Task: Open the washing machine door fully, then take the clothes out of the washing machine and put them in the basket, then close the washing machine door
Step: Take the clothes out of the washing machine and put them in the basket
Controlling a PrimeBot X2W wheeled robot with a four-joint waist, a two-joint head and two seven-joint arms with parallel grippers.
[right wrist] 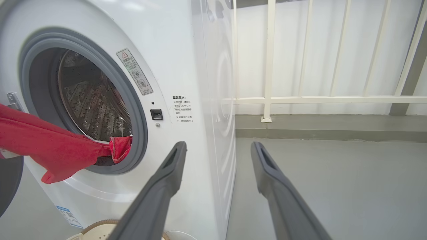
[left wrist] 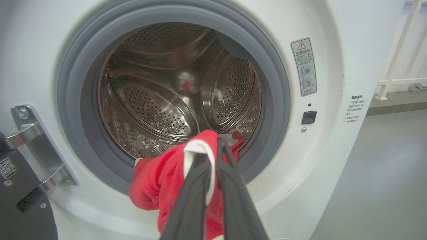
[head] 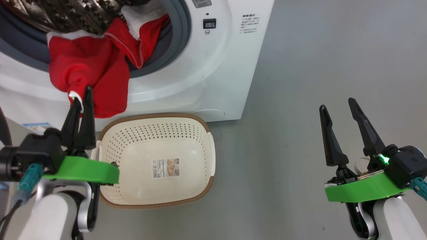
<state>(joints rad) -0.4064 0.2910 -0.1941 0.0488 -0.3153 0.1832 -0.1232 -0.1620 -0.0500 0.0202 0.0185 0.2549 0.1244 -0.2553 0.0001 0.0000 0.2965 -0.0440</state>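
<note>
The washing machine [head: 213,66] stands with its mouth open, and its grey ring [left wrist: 267,83] and steel drum [left wrist: 150,110] show. Red clothes [head: 90,66] with white trim hang out over the ring's lower edge. My left gripper [head: 81,96] is shut on a fold of the clothes [left wrist: 160,180], just outside the opening. The cream basket [head: 200,156] sits on the floor below them and holds no garment. A part of the black washing machine door [left wrist: 20,200] swings out at the left on its metal hinge. My right gripper [head: 337,104] hangs open over the floor to the right, holding nothing.
Grey floor [head: 317,66] lies right of the machine. A white railing [right wrist: 267,66] stands beyond the machine's right side, before a pale wall. The basket's brown rim [right wrist: 96,225] shows to the left of my right gripper [right wrist: 218,148].
</note>
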